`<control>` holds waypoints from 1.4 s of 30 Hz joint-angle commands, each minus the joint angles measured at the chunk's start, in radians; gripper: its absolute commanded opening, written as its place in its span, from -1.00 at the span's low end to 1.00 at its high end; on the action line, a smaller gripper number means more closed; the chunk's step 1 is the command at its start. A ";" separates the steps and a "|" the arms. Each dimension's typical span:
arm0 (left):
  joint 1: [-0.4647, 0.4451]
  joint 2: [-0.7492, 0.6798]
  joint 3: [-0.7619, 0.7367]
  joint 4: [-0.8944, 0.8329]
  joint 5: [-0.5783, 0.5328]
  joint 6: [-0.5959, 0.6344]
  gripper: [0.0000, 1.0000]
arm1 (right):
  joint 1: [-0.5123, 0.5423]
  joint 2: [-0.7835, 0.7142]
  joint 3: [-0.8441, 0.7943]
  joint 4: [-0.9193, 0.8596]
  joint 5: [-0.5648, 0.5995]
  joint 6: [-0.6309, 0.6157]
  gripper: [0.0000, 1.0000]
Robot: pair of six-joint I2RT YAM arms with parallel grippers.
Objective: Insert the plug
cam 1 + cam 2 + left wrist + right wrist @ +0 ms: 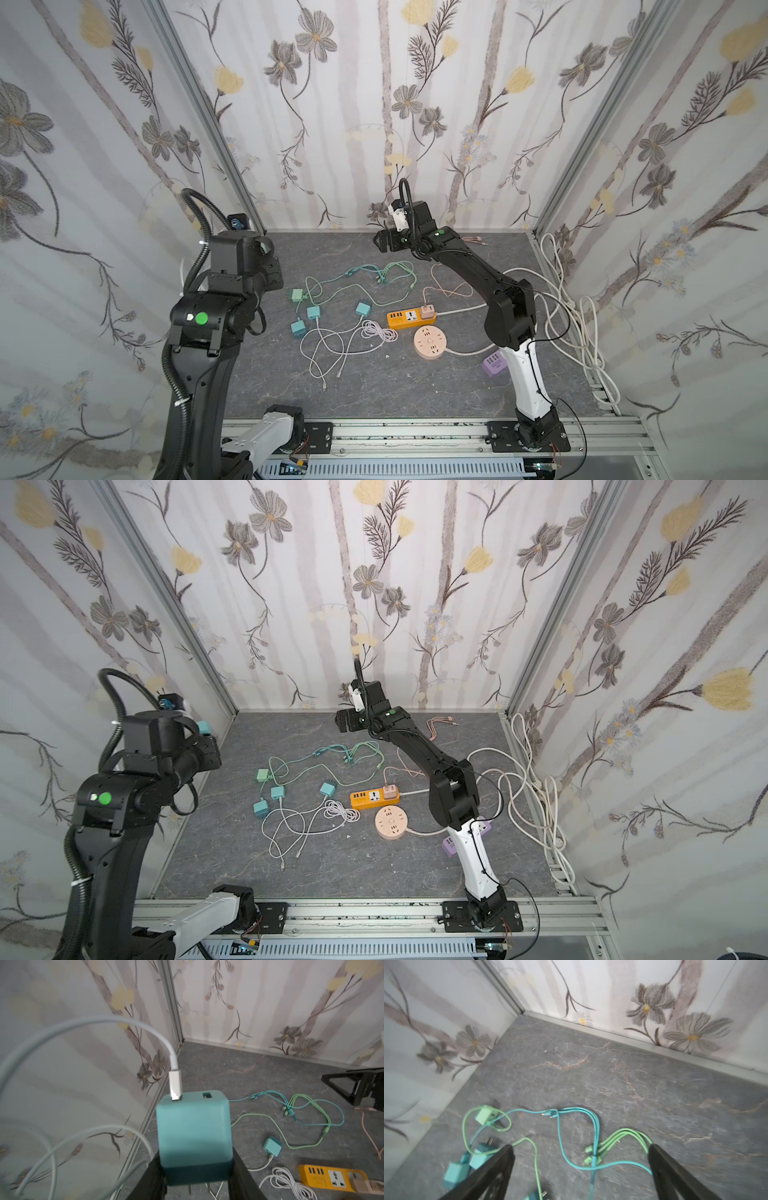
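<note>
L fingers (241, 1176) snug on teal charger (194, 1132)

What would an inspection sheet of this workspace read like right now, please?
Surface: grey marbled tabletop, cluttered centre.
Job's things: teal cube charger with white USB cable plugged in, lifted; orange power strip holding pink adapter.
Clutter: four loose teal-green chargers, round peach socket, purple power strip.
Grippers: left gripper shut on that charger; right gripper open, empty.
Cables: tangled teal and green cables; white cords heaped at right edge.
Surroundings: floral wallpaper walls.
</note>
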 commanded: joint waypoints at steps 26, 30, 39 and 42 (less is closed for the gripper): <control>-0.556 0.075 -0.411 0.632 0.434 0.898 -1.00 | -0.054 -0.814 -0.756 -0.024 -0.678 0.024 0.55; -0.573 0.087 -0.406 0.655 0.422 0.944 -1.00 | -0.050 -0.806 -0.753 -0.044 -0.709 0.009 0.48; -0.631 0.115 -0.418 0.682 0.295 1.061 -1.00 | -0.037 -0.747 -0.718 -0.081 -0.779 0.017 0.27; -0.631 0.113 -0.417 0.685 0.304 1.062 -1.00 | -0.031 -0.726 -0.704 -0.082 -0.783 0.018 0.12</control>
